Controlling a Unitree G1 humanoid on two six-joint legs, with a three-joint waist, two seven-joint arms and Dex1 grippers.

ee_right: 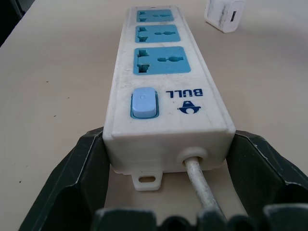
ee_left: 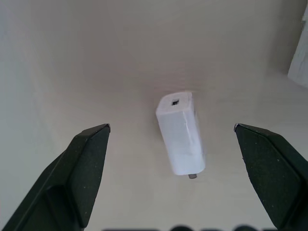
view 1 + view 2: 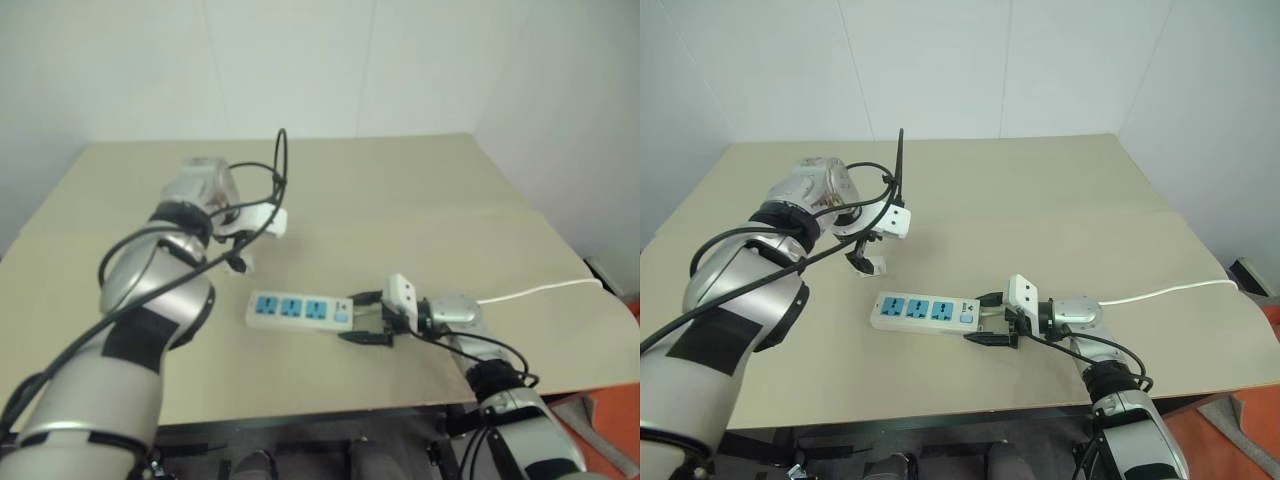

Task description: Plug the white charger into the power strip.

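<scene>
Left end effector gapes wide and empty, the white charger lying between its fingers; we judge it light, rigid, slick, best pinched across its flat sides.

White strip — blue sockets (plain white charger)

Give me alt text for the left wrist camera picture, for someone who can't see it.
A small white charger lies on its side on a pale tabletop, centred between the two black fingers of the open left claw, which touches nothing. A small port shows on the charger's far end and a metal prong pokes out of its near end.
</scene>
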